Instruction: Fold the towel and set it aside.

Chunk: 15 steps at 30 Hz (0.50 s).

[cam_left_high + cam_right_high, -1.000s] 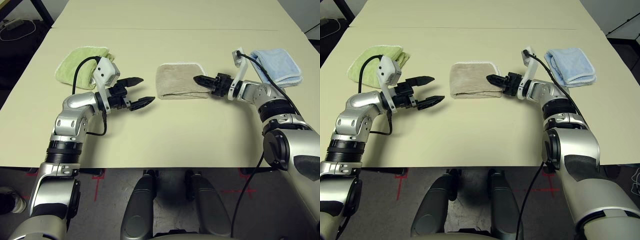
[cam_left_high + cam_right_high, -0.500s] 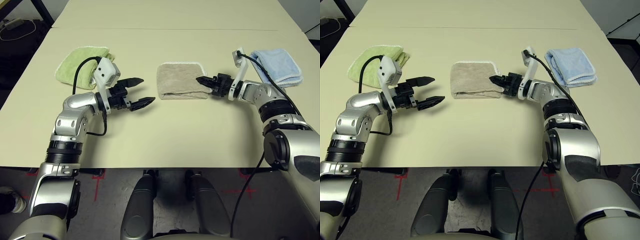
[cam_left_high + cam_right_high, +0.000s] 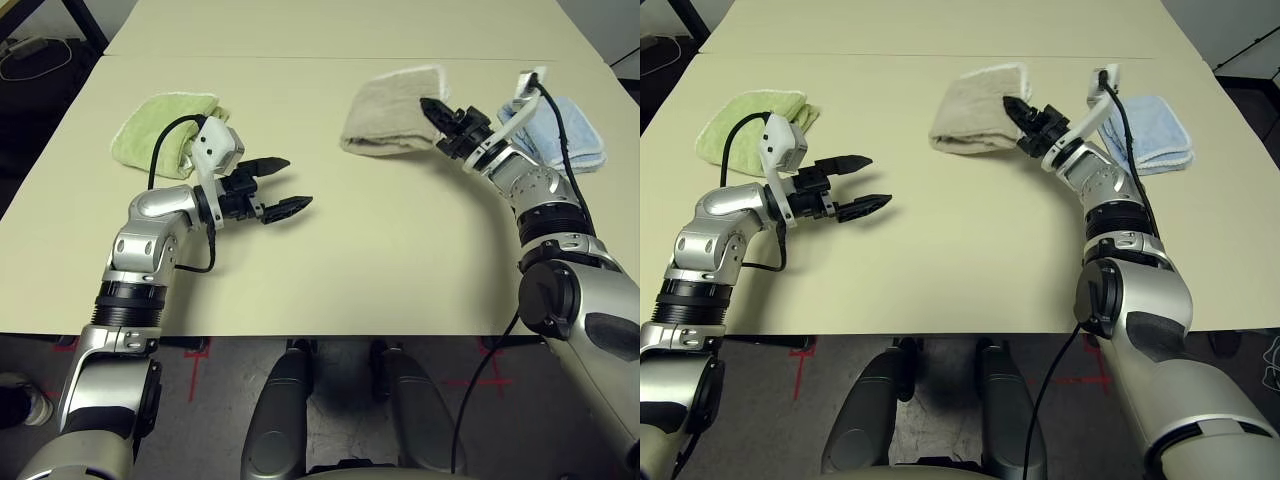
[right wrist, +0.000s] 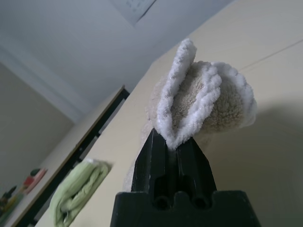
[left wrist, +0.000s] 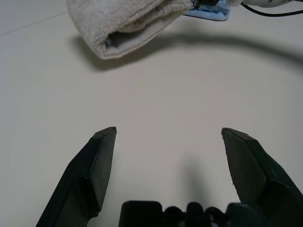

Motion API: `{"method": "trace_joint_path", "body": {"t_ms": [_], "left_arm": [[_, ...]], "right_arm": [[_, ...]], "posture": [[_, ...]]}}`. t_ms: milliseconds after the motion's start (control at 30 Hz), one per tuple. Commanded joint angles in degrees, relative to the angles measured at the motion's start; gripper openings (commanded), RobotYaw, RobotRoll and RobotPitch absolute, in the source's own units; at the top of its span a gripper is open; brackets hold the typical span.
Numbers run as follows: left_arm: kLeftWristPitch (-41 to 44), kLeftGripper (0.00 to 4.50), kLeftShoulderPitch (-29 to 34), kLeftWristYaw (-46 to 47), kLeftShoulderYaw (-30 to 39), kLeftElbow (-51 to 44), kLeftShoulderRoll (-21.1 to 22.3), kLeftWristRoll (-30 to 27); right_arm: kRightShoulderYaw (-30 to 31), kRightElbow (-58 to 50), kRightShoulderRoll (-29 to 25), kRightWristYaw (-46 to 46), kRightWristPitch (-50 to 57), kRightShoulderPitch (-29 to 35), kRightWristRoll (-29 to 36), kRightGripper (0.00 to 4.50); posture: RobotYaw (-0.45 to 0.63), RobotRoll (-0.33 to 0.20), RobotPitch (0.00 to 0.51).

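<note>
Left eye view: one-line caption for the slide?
Right claw shut on the folded beige towel, left claw open, green and blue towels at either side.

A pale cream table (image 3: 320,270) with a straight seam (image 3: 300,57) across its far part bears a folded light green towel (image 3: 152,128) at left and a folded light blue towel (image 3: 572,135) at right. The beige towel (image 3: 388,112) between them is held up off it.

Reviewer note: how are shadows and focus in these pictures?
Left wrist view: a soft, dark shadow on the table beside the beige towel. Right wrist view: green towel blurred, beige towel's white edging crisper. Left eye view: faint shadow below the right gripper.
</note>
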Motion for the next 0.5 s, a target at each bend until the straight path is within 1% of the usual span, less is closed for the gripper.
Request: {"method": "trace_joint_path", "body": {"t_ms": [33, 300, 500], "left_arm": [[0.5, 4.5, 0.6, -0.1, -0.8, 0.1, 0.2, 0.4], [0.6, 4.5, 0.3, -0.1, -0.8, 0.5, 0.3, 0.4], [1.2, 4.5, -0.8, 1.4, 0.2, 1.8, -0.7, -0.2]], "right_arm": [[-2.7, -0.4, 0.0, -2.5, -4.9, -0.5, 2.3, 0.01], [-5.8, 1.4, -1.6, -8.2, -18.1, -0.8, 2.8, 0.01], [-6.2, 5.6, -4.4, -13.1, -23.8, -1.6, 1.5, 0.01]], "posture": [[0.01, 0.0, 0.203], [-0.01, 0.0, 0.206], [-0.02, 0.0, 0.211]]}}
